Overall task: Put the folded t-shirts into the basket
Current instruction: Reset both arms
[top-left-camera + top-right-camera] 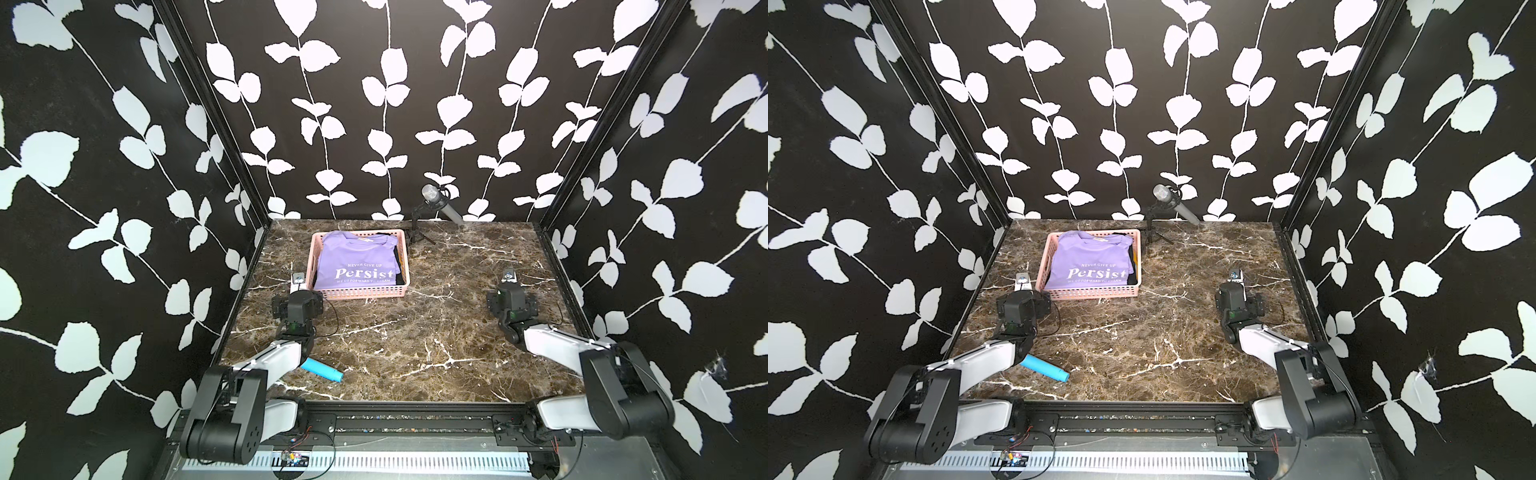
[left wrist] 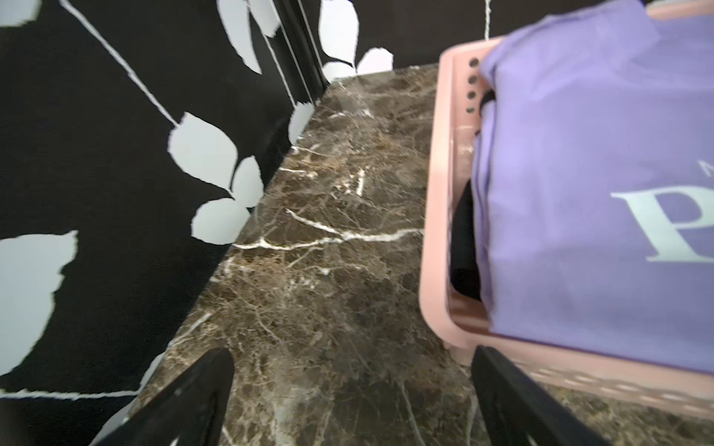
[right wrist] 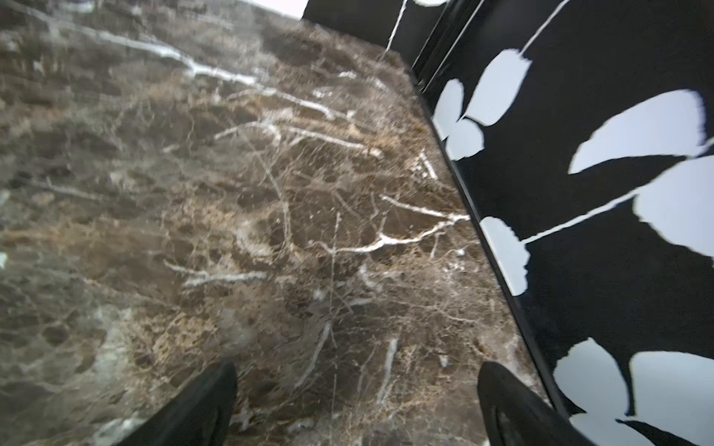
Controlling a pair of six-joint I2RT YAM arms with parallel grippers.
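Left gripper spread, empty, beside basket | right gripper spread, empty, near table edge

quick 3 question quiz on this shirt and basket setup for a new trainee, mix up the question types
1. True or false: the lavender shirt lies on top inside the pink basket.
2. Pick one: the blue tube lies (a) in the basket, (b) on the table by the left arm, (c) on the shirt.
3. Fill in: the left claw and the right claw are both ____, holding nothing.

Key: 1 true; 2 b; 3 open.
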